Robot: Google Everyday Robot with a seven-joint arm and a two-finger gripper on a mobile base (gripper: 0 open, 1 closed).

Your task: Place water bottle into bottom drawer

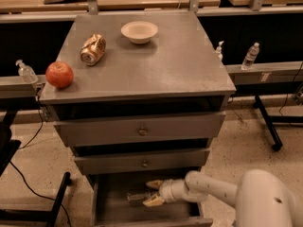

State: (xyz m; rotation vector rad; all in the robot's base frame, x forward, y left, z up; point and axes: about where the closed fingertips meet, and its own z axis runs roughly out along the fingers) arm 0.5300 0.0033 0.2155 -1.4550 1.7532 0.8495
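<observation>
Water bottle (136,197) down on its side on the floor of the bottom drawer (111,211), low in the frame just left of centre, lengthwise left to right. Reads as clear, crinkled plastic; cap and label not made out from here. Probably light and thin-walled, so likely to dent under a hard squeeze and to roll on the flat metal; best taken across the middle of the body rather than by the neck. Gripper (151,193) just to its right, inside the drawer, spread wide with one finger higher in the frame and one lower beside the bottle's right end, holding nothing; cannot tell whether either tip touches the plastic. Further up, lower knobbed drawer (180,159), then upper knobbed drawer (180,126). On the cabinet top, toward upper left, apple (59,74) and can (93,49) on its side; at upper centre, bowl (139,31). Beyond, near the right edge, slim bottle (250,56) upright on a rail.
</observation>
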